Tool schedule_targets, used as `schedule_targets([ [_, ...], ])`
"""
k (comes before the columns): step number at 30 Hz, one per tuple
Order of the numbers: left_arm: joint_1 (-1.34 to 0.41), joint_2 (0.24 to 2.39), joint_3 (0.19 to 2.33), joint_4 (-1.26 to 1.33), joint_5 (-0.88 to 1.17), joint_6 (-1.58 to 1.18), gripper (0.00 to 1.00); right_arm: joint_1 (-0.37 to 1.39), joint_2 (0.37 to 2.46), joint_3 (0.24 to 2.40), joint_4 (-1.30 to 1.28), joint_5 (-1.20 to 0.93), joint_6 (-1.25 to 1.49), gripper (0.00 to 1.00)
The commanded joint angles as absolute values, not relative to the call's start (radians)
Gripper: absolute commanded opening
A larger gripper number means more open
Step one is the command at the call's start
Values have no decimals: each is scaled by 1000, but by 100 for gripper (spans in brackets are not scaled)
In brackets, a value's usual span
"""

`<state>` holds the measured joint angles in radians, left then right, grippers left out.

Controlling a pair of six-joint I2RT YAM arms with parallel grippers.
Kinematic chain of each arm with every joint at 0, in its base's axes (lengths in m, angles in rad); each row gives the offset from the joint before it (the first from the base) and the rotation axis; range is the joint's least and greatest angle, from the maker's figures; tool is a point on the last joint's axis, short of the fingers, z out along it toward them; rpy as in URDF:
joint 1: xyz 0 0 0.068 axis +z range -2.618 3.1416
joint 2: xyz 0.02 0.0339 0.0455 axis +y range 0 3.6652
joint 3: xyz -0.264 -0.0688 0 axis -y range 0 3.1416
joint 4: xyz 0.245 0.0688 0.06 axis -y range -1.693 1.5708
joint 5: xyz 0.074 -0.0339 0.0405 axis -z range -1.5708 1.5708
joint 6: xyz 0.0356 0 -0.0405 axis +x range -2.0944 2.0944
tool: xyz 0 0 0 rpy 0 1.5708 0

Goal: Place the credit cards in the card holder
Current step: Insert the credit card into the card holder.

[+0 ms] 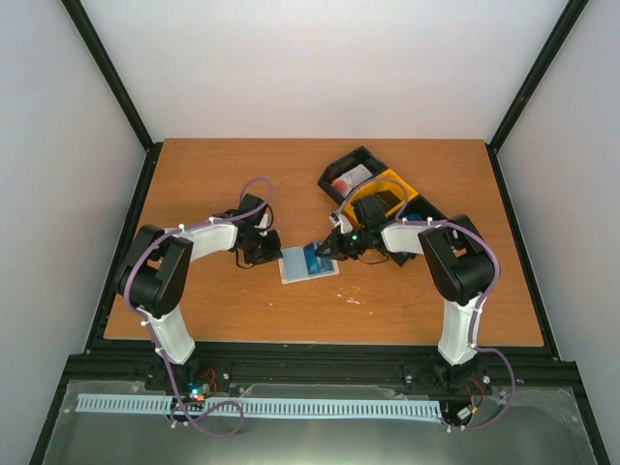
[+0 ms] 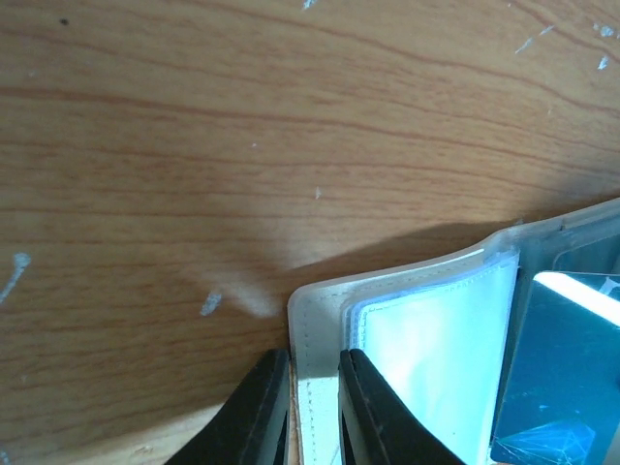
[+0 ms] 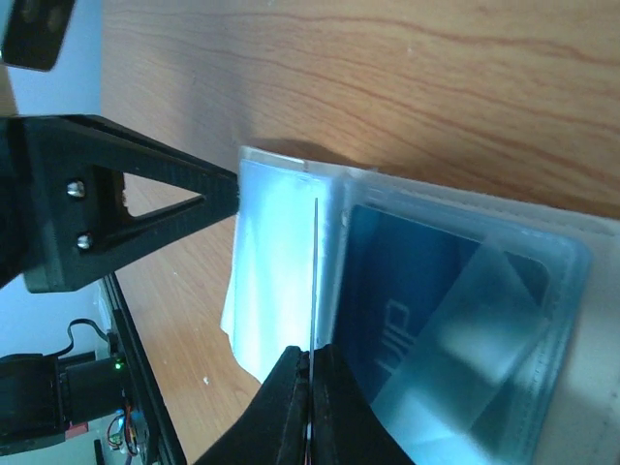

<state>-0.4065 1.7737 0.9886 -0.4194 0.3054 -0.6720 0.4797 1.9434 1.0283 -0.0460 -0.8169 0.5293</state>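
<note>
Spanning a white-walled (image 1: 320,68) booth with black corner posts (image 1: 108,73), the scratched wood-grain tabletop (image 1: 213,174) carries everything. The left tool (image 2: 315,363) pinches the pale cover edge of the card holder (image 2: 426,329), which lies open mid-tabletop. One blue credit card (image 3: 407,310) sits in a clear sleeve. The right tool (image 3: 310,356) is clamped on a thin sheet (image 3: 315,271), seen edge-on. Black and yellow bins (image 1: 360,160) stand behind it.

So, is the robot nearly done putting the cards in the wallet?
Partly. Done: one blue card sits inside the open card holder. In hand: the left gripper clamps the holder's edge, and the right gripper pinches a thin sheet edge-on, card or pocket page, I can't tell. Left: maybe more cards; I can't make any out.
</note>
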Motion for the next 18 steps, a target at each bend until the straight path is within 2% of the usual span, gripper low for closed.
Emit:
schedule_targets([
  [1, -412, 1795, 984, -528, 237, -703, 16, 492, 1913, 1028, 15, -817, 547, 3],
  [18, -414, 1798, 970, -514, 277, -709, 16, 513, 1966, 1038, -18, -789, 558, 3],
])
